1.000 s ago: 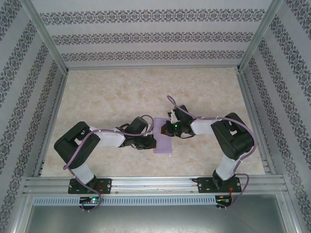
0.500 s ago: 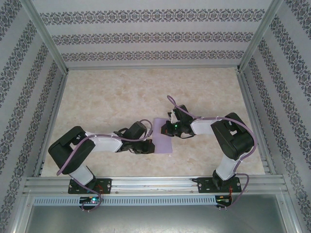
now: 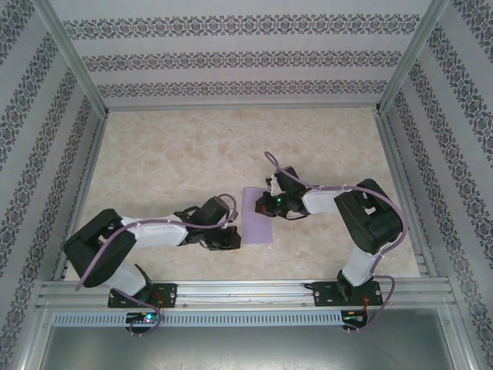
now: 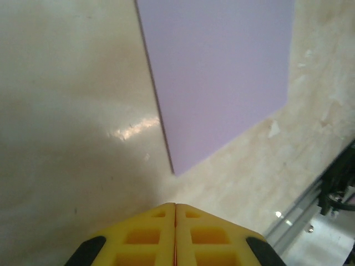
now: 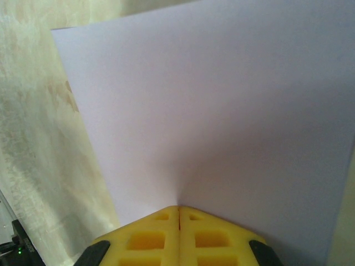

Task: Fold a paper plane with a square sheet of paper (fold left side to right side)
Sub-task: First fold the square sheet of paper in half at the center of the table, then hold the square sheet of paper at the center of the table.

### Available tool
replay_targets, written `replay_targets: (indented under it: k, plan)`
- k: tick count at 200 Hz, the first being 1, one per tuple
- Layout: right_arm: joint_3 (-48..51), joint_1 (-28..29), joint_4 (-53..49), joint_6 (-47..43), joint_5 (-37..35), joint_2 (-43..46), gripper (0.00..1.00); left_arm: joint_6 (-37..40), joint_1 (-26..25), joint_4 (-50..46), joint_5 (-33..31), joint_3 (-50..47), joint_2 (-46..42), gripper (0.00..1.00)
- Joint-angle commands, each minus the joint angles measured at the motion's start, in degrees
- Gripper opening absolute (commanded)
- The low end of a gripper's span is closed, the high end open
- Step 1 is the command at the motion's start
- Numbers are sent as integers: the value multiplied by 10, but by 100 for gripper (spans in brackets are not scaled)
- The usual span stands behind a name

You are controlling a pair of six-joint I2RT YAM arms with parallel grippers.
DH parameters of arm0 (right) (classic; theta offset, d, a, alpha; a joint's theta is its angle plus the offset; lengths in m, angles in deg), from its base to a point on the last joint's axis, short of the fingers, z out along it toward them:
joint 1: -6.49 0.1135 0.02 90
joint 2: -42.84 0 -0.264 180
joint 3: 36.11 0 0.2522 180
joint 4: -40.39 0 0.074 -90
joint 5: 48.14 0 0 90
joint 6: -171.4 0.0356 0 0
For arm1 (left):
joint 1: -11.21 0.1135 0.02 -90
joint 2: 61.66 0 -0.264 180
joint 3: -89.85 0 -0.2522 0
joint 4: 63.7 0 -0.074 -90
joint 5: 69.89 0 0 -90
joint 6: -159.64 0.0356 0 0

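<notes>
Square sheet of paper (image 3: 254, 223) lies flat on the desk (image 3: 169, 154), about midway between the two arms and toward the near edge. From above it reads as a tall, narrow rectangle, so it may be doubled over already; layers cannot be confirmed.

Right pincer (image 3: 264, 204): clenched, nothing between the fingers. In the wrist view the tips (image 5: 178, 209) sit over the sheet (image 5: 222, 111), apparently pressing it down at its far right part.

Left pincer (image 3: 233, 237): clenched, empty, on bare desk just left of the sheet's near left corner. In its wrist view the tips (image 4: 175, 206) stop just short of that corner (image 4: 175, 170), not touching.

Risks from here:
- Thin paper lying flush on a smooth desk. Closed tips nudging the left edge would likely shove the sheet sideways, not lift it; the result is buckling against the right pincer's hold.
- Only one hold-down point. A push at the near corner could pivot the sheet around it and skew the edges, and every later crease inherits that skew.
- If the right pincer drags while pressed down, the paper may wrinkle or tear.
- Lifting the right pincer early lets any fold spring open.
</notes>
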Motion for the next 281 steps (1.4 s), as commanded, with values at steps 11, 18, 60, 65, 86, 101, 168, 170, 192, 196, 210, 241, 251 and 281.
replay_targets:
  k: [11, 18, 60, 65, 86, 101, 168, 170, 192, 196, 210, 241, 251, 281]
  plan:
    - [25, 0, -51, -21, -50, -22, 0, 5, 47, -58, 1, 38, -66, 8]
    - [25, 0, -51, -22, -48, -22, 0, 8, 60, -55, 8, 43, -65, 8]
    - [27, 1, -49, -26, -45, -19, 0, 26, 78, -8, 40, 98, 31, 7]
    - [28, 1, -48, -26, -45, -19, 0, 23, 78, 3, 43, 104, 44, 7]
    - [27, 1, -49, -26, -42, -20, 0, 20, 78, 40, 50, 125, 97, 7]
    - [26, 2, -48, -27, -40, -22, 0, 29, 78, 44, 55, 149, 133, 6]
    - [21, 5, -45, -26, -33, -21, 0, 26, 77, 54, 54, 172, 201, 6]
    - [21, 5, -45, -26, -33, -21, 0, 26, 77, 54, 53, 171, 201, 6]
    - [12, 5, -45, -27, -25, -20, 0, 24, 76, 40, 40, 163, 210, 5]
    - [9, 5, -45, -27, -23, -20, 0, 24, 75, 36, 38, 162, 210, 5]
    - [0, 5, -47, -27, -16, -12, 0, 24, 74, 23, 29, 158, 211, 4]
    - [-24, 4, -63, -30, -10, 21, 0, 15, 68, 11, 17, 149, 211, 3]
    - [-29, 3, -70, -31, -10, 37, 0, 10, 65, 9, 13, 147, 211, 3]
    - [-22, 1, -103, -37, -21, 95, 0, -8, 57, 17, 6, 139, 211, 3]
